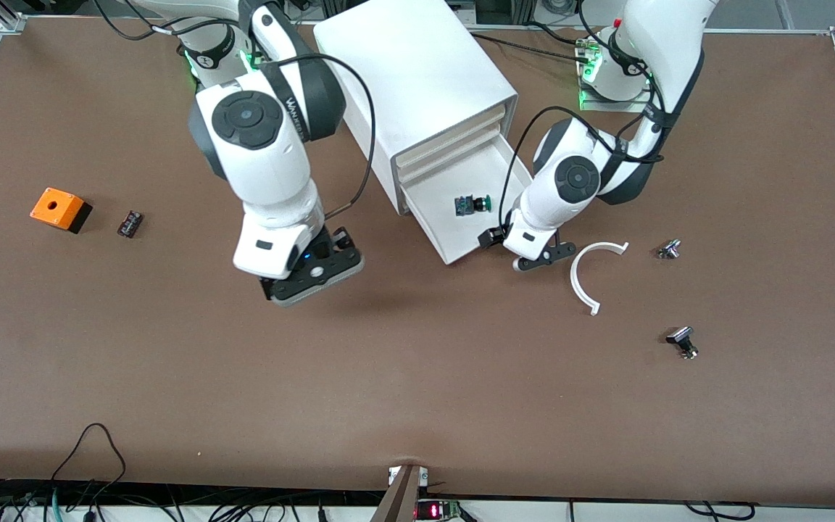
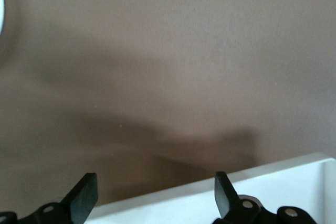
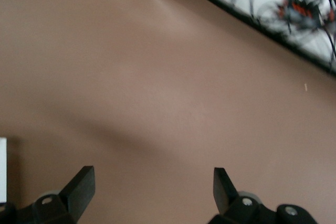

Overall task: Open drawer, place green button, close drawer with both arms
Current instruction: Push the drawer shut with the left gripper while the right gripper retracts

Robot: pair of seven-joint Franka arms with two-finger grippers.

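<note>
A wide brown table (image 1: 417, 377) fills the room view; black cables (image 1: 84, 464) lie along its near edge.

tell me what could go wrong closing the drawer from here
The drawer is pulled out with the button lying loose in it, so a hard push could bounce it about. The left gripper, open at the drawer's front corner, might push off-centre and skew the cabinet. The white arc lies beside that gripper and could get knocked. The right gripper hangs open over bare table.
</note>
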